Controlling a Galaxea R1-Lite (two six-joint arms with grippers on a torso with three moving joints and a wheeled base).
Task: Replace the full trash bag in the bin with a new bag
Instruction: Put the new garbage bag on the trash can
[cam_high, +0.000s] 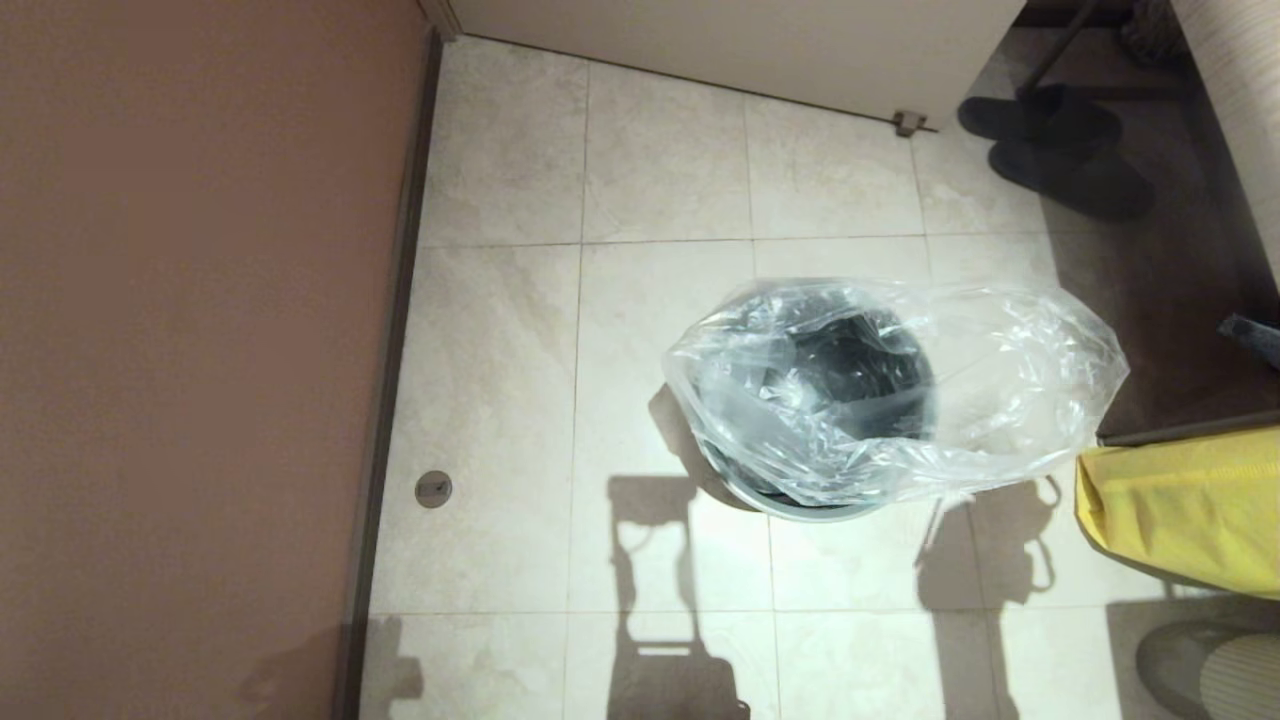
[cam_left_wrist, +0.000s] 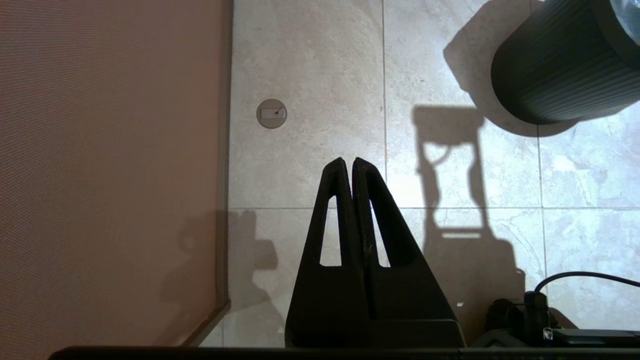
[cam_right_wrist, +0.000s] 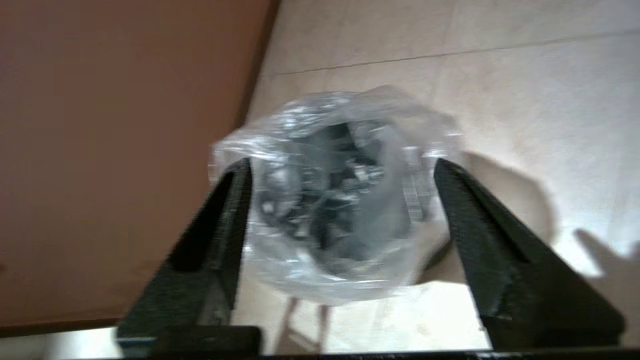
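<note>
new bag (cam_high: 1000, 380) is draping over bin (cam_high: 800, 505) | left gripper (cam_left_wrist: 348, 162) is sitting closed, empty | right gripper (cam_right_wrist: 340, 167) is gaping wide, facing bag

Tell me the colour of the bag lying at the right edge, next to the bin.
Opaque yellow; it shows best in the head view, beside the bin.

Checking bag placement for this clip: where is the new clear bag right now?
In the head view, the new bag lies draped over the bin on the tiled floor, spilling off toward the robot's right, near the yellow bag.
</note>
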